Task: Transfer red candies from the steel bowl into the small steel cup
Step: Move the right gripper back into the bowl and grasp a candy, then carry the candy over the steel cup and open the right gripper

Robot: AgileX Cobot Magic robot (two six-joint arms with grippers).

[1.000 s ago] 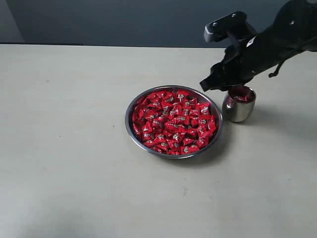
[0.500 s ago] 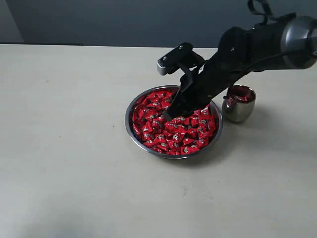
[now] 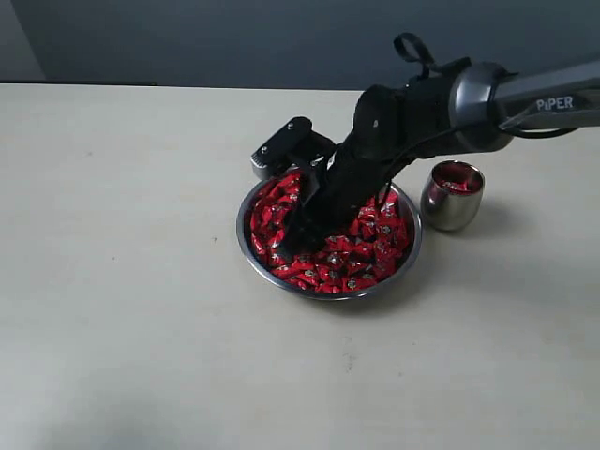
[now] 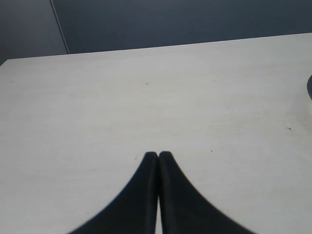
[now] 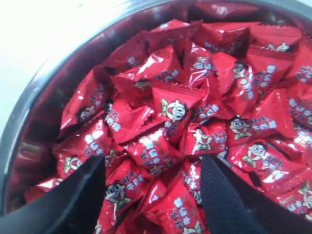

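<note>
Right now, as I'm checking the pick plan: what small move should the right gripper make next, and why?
Probably dip slightly and close. The right gripper stands open just over the red candies heaped in the steel bowl, several lying between its fingers, none gripped. The small steel cup waits beside the bowl.

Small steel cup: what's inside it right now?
Some red candies show inside the small steel cup, up near its rim. The cup's wall hides how deep they go.
</note>
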